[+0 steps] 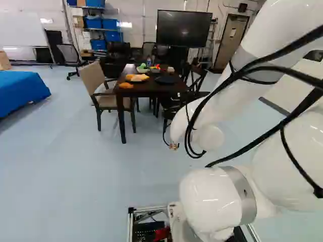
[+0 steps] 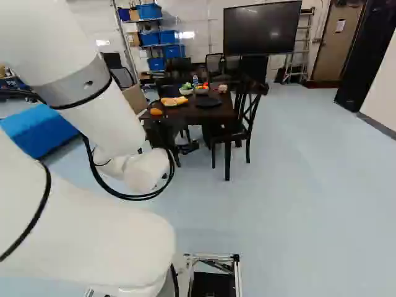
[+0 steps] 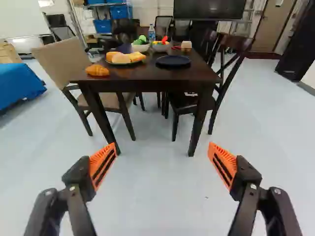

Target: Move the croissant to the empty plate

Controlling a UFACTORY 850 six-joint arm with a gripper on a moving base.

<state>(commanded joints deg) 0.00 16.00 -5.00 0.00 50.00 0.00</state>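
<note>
A small part of my gripper (image 1: 174, 146) shows past the arm's end in the left base view. In the wrist view the gripper (image 3: 163, 164) stands open, its orange pads wide apart with only floor seen between them. The croissant (image 3: 97, 70) lies directly on the dark table at its near corner, ahead of the gripper and well beyond its fingers; it is also the orange shape (image 1: 125, 85) in the left base view. The empty dark plate (image 3: 173, 61) lies flat on the same table, near the chair with the crossed back.
The dark table (image 3: 147, 73) also bears a plate of yellow food (image 3: 129, 62), bowls (image 3: 141, 47) and a bottle (image 3: 151, 33). A beige chair (image 3: 64, 61) and a dark chair (image 3: 231, 64) flank it. A blue-covered block (image 1: 20, 91) stands off to one side.
</note>
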